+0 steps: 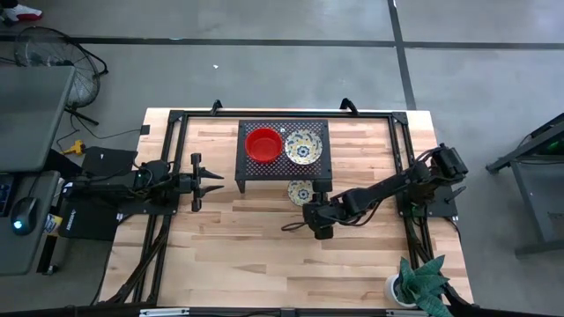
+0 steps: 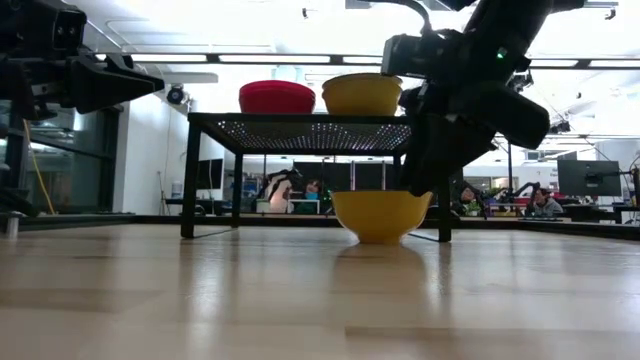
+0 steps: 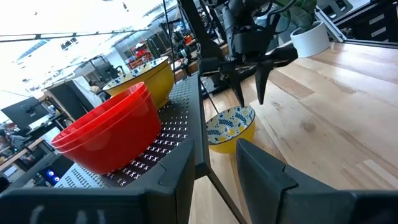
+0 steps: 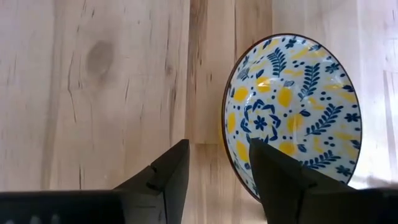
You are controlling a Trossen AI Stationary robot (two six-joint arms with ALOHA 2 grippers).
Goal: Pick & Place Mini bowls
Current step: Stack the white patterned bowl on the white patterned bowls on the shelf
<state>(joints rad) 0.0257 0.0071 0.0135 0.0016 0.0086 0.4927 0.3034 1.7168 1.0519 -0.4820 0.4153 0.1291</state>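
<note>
A black perforated rack (image 1: 282, 163) stands at the table's far middle. On it sit stacked red bowls (image 1: 262, 145), which also show in the left wrist view (image 3: 112, 127), and beside them a floral bowl with a yellow outside (image 1: 302, 146). Another floral bowl (image 1: 300, 191) rests on its base on the table just in front of the rack; it also shows in the right wrist view (image 4: 292, 112). My right gripper (image 4: 217, 180) points down, open, just above this bowl's near rim, one finger over the rim and one over bare table. My left gripper (image 1: 216, 181) hovers open left of the rack.
A potted plant (image 1: 419, 282) stands at the table's near right corner. Black frame rails (image 1: 405, 150) run along the table's sides and far edge. Bare wood lies in front of the rack toward the near edge.
</note>
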